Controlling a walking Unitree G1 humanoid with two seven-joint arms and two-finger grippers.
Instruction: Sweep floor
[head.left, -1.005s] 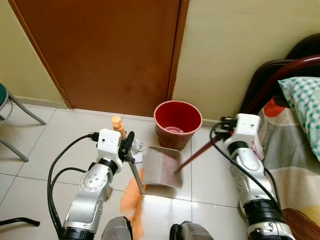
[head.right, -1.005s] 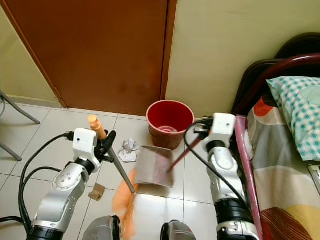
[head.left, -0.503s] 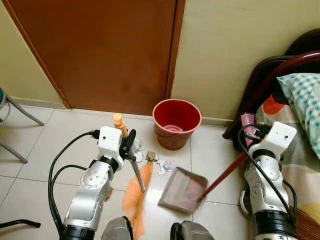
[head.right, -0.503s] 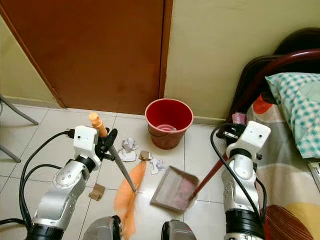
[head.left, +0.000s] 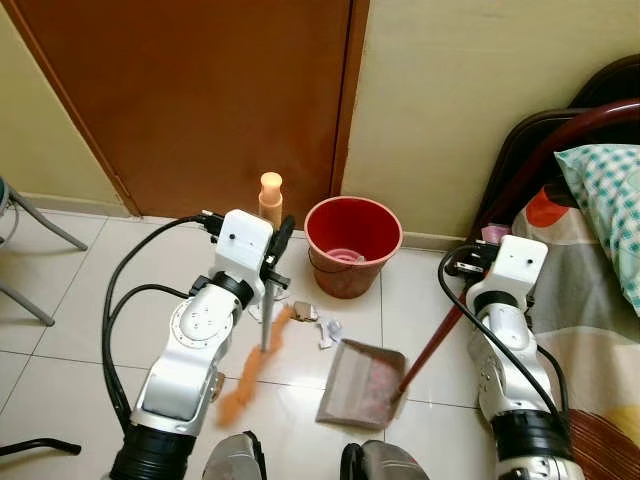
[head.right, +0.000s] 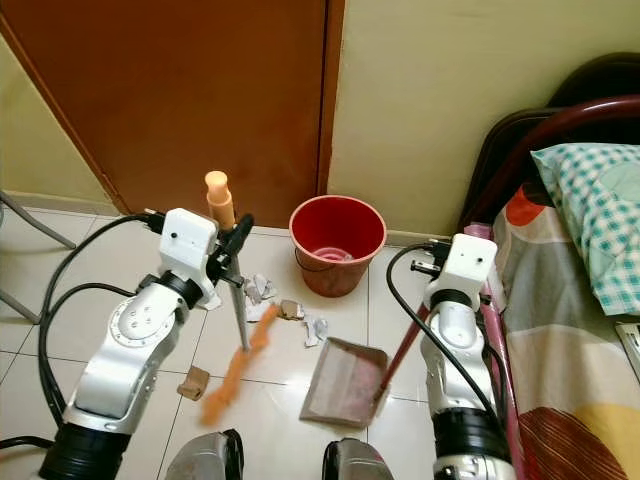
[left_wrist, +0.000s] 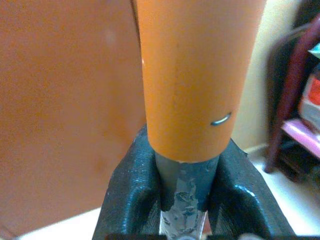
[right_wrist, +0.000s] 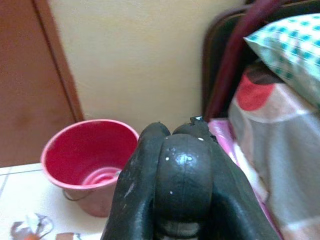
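My left gripper (head.left: 272, 262) is shut on the grey shaft of a broom, just below its orange handle end (head.left: 270, 190). The shaft stands nearly upright, and the orange bristles (head.left: 248, 362) trail on the tiles towards my feet. Crumpled paper scraps (head.left: 316, 324) lie between the bristles and the red bucket (head.left: 353, 243). A grey dustpan (head.left: 360, 384) rests on the floor in front of the bucket. Its dark red handle (head.left: 432, 340) slants up to my right gripper (head.left: 478, 292), which is shut on it. In the left wrist view the black fingers (left_wrist: 131, 200) clamp the shaft under the orange grip (left_wrist: 192, 75).
A brown door (head.left: 210, 100) and a cream wall stand behind the bucket. A bed with a checked pillow (head.left: 605, 200) and a dark headboard crowds the right side. Chair legs (head.left: 40, 225) are at far left. A cardboard scrap (head.right: 193, 382) lies on the tiles by my left arm.
The dustpan slid from just in front of the bucket towards me and to the right. My left arm has pushed forward, standing the broom more upright and swinging its bristles leftward.
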